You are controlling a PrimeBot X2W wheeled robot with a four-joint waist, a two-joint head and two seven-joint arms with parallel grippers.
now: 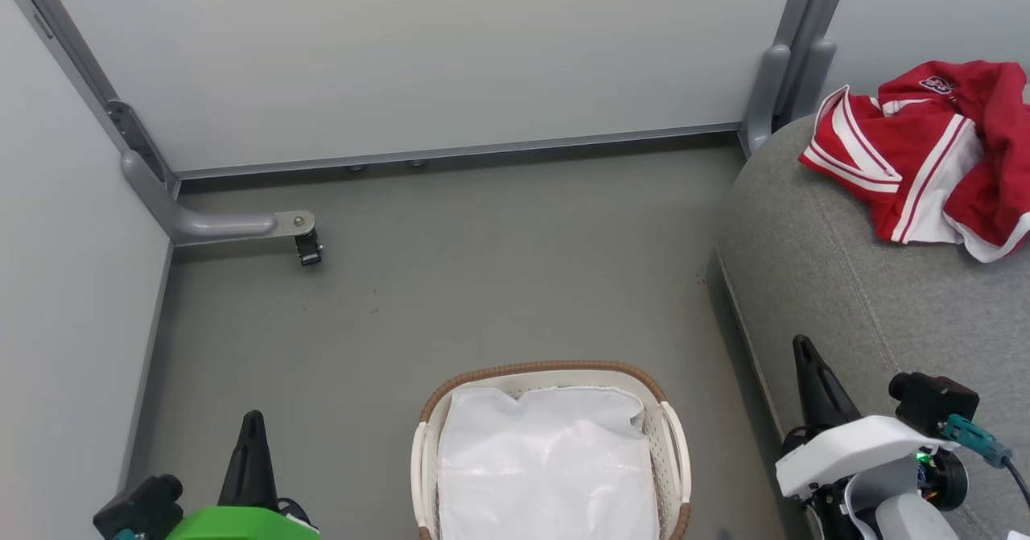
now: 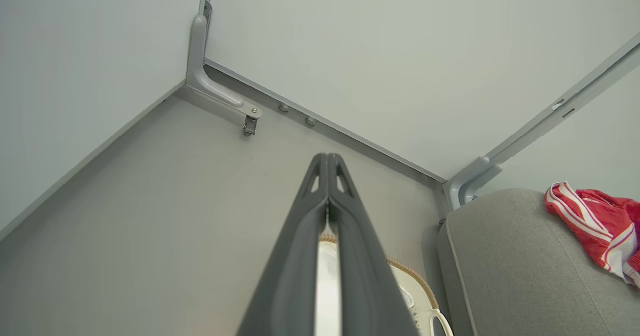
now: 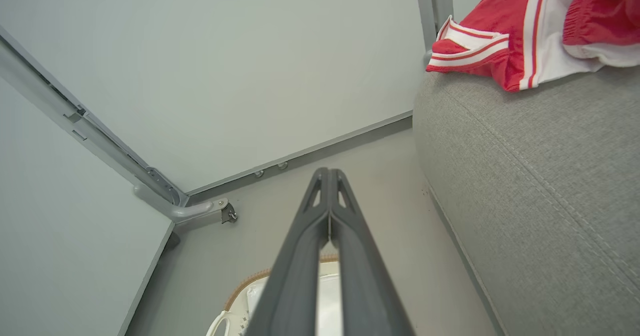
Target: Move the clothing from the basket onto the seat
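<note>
Pale grey wall panels (image 1: 418, 57) closed off the corner, and the grey floor (image 1: 483, 282) ran out from them towards me. The seat (image 1: 845, 282), a big grey woven sofa with a rounded edge and a stitched seam, stood on the robot's right against the far panel.

The basket (image 1: 672, 443) stood on the floor just beside the seat, between the 2 arms, its brown woven rim facing the wall. A crumpled white liner sheet (image 1: 547, 459) lay inside it.

The clothing (image 1: 925, 154) lay in a loose heap on top of the seat, at its far end near the wall post and well apart from the basket. A red piece with white stripes and a white panel was on the basket side, and a plainer red piece with a white hem overlapped it.

The left gripper (image 1: 253, 423) hung over the floor to the left of the basket, its 2 dark fingers clenched tip to tip. The right gripper (image 1: 802, 347) hovered by the seat's front edge, clenched the same way.

A small grey bracket foot (image 1: 233, 224) lay in the far left corner.
</note>
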